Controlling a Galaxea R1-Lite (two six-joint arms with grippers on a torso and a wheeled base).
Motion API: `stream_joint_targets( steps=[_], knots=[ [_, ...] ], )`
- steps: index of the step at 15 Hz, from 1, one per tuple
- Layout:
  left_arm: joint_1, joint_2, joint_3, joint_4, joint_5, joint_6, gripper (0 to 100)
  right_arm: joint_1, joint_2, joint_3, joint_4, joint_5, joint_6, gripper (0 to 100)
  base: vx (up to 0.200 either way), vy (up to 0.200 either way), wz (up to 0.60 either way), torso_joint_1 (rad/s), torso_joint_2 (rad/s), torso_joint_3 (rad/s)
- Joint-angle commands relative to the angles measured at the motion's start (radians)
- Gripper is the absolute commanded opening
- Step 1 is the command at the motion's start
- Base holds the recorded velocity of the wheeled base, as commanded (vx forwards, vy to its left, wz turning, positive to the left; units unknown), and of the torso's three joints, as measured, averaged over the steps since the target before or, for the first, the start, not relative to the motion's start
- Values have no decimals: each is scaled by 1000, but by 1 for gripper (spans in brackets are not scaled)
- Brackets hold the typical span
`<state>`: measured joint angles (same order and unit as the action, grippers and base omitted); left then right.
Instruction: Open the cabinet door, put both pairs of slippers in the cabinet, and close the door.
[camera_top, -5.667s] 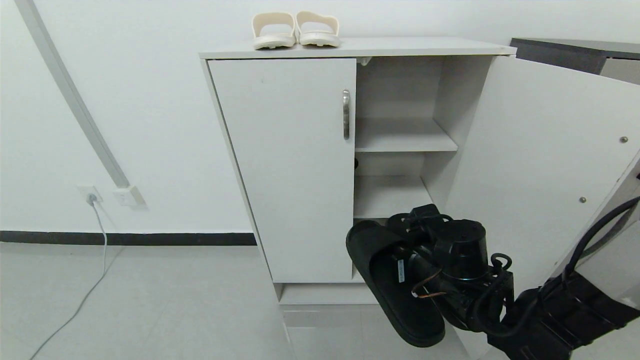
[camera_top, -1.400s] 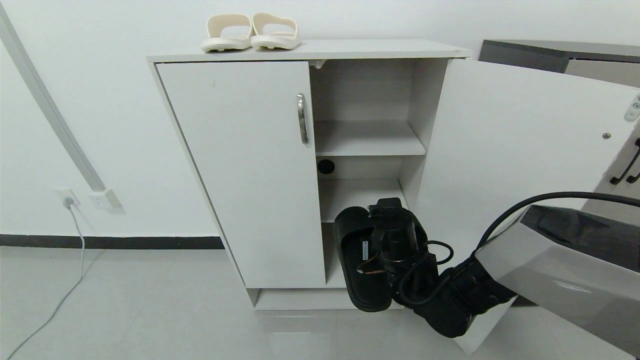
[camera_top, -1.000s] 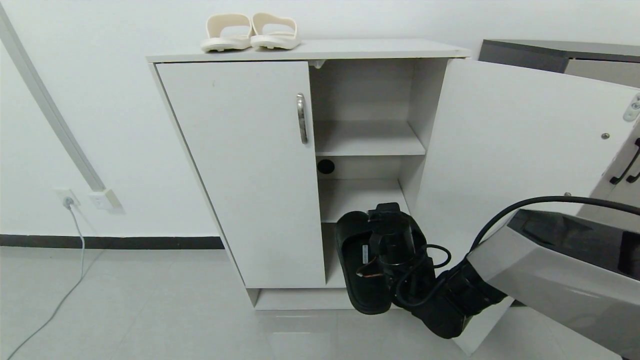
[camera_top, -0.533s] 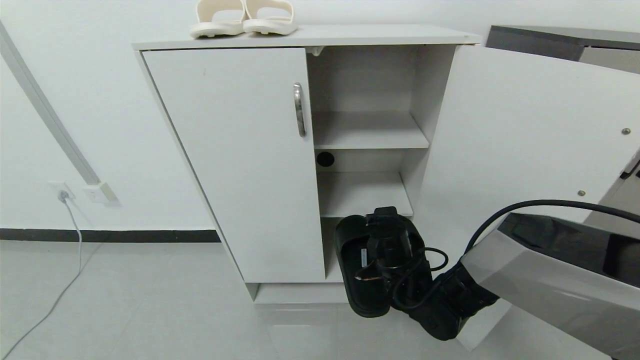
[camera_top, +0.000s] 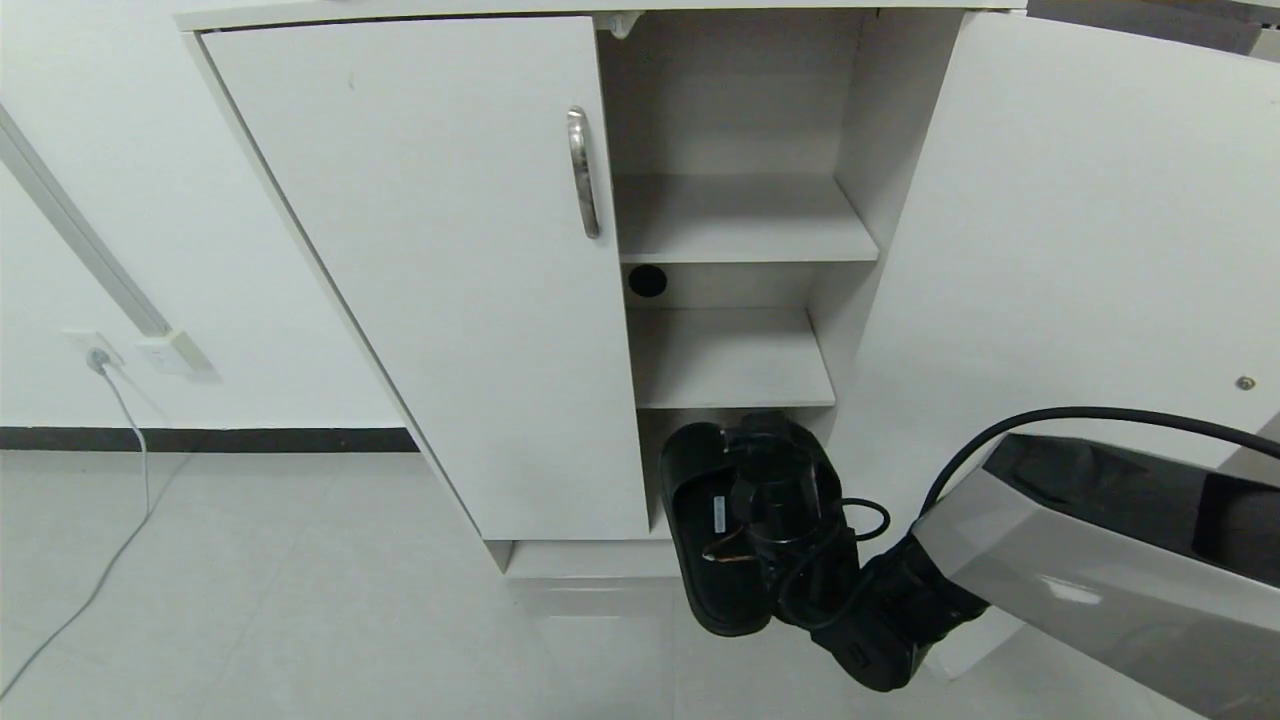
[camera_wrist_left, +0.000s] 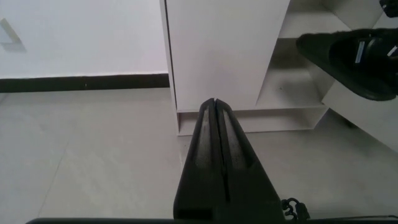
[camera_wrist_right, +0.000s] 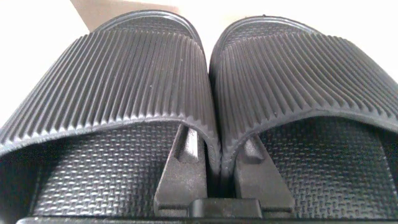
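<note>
1. Lower centre of the head view: the right gripper clamps the pair of black slippers by their adjoining straps, at the bottom compartment of the cabinet.
2. The right door stands open.
3. The left gripper is pressed closed, empty, above the floor.

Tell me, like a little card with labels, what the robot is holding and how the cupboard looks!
Held thing: pair of black ribbed rubber slippers, side by side
Holder: right pincer, shut on their inner edges
Other pincer: left pincer, shut, holding nothing
Cupboard: white wooden cabinet
Doors: handled door shut, other door open
Slippers' place: toes at the lowest compartment's opening, heels over the grey tiled floor
</note>
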<state>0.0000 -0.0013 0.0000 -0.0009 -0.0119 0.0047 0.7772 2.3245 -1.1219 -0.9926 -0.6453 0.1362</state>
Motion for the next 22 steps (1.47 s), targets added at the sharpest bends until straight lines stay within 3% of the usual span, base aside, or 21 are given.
stream_joint_targets(
  steps=[1,4,14,22],
  knots=[
    [0,1,0,-1,0,0,0,8,12,14,-35,0,-23,0,0,0,0,0,0,0],
    [0,1,0,-1,0,-2,0,4,26,17,-169,-10,-87,0,0,0,0,0,0,0],
    [0,1,0,1,0,0,0,-16,38,-6,-167,-45,-87,0,0,0,0,0,0,0],
    [0,1,0,-1,0,0,0,-16,39,-2,-166,-45,-87,0,200,0,0,1,2,4]
  ],
)
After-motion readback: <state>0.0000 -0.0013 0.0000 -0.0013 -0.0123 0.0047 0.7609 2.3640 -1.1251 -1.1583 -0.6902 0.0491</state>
